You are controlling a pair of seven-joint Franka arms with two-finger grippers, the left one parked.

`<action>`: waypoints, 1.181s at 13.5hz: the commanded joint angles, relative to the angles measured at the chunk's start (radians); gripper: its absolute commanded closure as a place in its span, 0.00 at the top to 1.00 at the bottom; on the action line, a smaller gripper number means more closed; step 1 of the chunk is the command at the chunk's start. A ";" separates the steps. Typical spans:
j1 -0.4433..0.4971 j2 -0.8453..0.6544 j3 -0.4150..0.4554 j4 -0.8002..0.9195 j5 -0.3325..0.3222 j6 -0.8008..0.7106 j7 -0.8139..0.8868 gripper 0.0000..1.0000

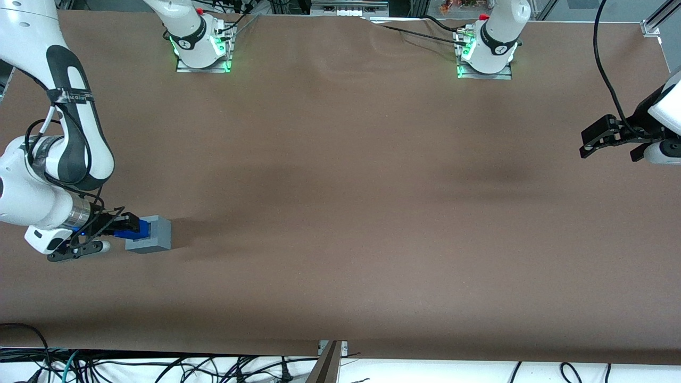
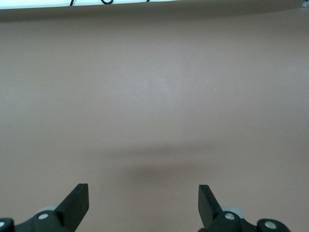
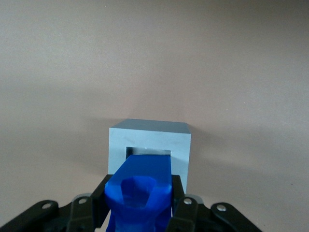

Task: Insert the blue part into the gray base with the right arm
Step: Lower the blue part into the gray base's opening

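One black two-finger gripper (image 3: 140, 212) clenches one bright-blue plastic piece (image 3: 140, 191), its tip entering one light-gray cube (image 3: 149, 140); at the cube's twelve o'clock, open brown tabletop (image 1: 340, 213).

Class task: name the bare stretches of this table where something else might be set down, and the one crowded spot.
Bare brown table runs from the gray base toward the parked arm's end, and from the base up to the arm mounts. Crowded: the working arm's end, where the pincer, shut on the blue part, presses it at the base's opening.

No text, label or number is legible on anything shown.
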 commanded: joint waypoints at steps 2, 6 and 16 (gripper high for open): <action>-0.001 0.017 0.005 0.029 -0.017 -0.007 0.023 0.17; 0.002 0.023 0.006 0.030 -0.018 -0.001 0.045 0.17; 0.005 0.039 0.011 0.021 -0.043 0.042 0.083 0.21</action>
